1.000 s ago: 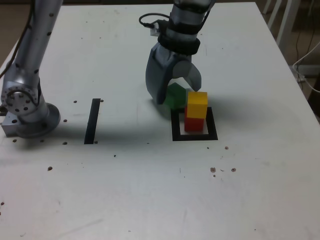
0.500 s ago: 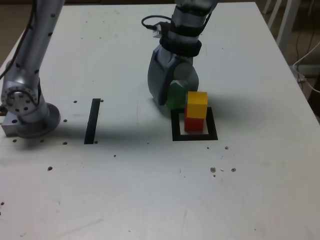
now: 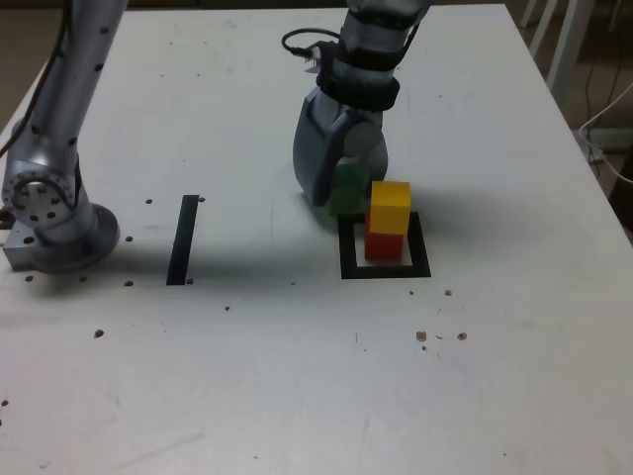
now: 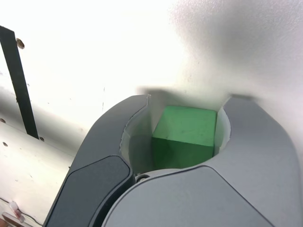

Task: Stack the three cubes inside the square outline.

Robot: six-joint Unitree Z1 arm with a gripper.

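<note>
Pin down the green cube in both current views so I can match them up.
Exterior view: the green cube is just above centre, to the exterior view's left of the yellow cube, partly hidden.
Wrist view: the green cube sits between the fingers of the tool.
Shared landmark: the straight black tape strip, also at.

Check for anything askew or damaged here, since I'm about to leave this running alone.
Nothing looks spilled or broken. The yellow cube sits on the red cube inside the square. The green cube is between the claw's fingers. Dark specks dot the table, possibly just wear.
</note>
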